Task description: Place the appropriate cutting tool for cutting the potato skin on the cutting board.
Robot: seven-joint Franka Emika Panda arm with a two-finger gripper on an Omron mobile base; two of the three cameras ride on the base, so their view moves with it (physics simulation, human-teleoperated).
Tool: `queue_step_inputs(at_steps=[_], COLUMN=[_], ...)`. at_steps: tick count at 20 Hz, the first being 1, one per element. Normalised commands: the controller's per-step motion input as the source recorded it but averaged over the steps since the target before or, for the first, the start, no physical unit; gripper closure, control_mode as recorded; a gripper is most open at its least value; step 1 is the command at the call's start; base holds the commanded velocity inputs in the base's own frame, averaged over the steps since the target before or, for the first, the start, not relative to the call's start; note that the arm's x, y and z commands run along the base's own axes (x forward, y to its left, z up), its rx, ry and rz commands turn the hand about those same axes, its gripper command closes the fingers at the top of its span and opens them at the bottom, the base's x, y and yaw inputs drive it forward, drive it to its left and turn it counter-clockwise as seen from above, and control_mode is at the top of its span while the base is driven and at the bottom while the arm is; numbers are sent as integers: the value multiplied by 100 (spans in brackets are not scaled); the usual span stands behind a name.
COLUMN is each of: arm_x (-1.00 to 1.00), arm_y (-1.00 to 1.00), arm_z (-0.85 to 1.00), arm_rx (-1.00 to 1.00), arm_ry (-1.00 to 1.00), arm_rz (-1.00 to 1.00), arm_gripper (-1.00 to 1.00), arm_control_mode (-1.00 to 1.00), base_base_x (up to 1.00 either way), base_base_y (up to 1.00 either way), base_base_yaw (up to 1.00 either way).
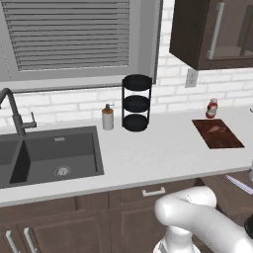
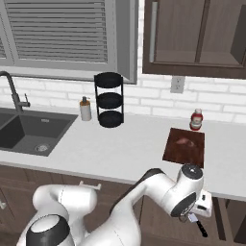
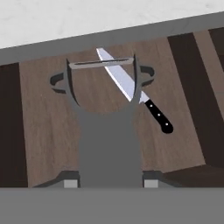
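Gripper (image 3: pixel 107 183) is pinching the grey peeler (image 3: pixel 105 118) by its handle, down in the drawer over a knife (image 3: pixel 131 89); potato (image 2: pixel 185 142), I think, sits on the cutting board (image 2: pixel 184 151) up on the counter (image 2: pixel 120 144).

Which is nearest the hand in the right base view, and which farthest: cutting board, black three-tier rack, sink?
1. Cutting board, on the counter just above the hand.
2. Black three-tier rack, back by the wall.
3. Sink, far left.
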Motion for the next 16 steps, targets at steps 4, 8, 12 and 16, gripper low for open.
queue_step_inputs(at_steps=[4,8,12,16], arm_x=[-10,-1,1,68], arm_y=[0,0,0,23], arm_z=[100,99,84,38], arm_rx=[0,0,0,-5], arm_ry=[0,-22,-36,-16], arm_rz=[0,0,0,-7], arm_gripper=[100,100,100,100], arm_control_mode=[-100,-100,-100,-100], base_base_x=[0,0,0,0], base_base_y=[0,0,0,0], base_base_yaw=[0,0,0,0])
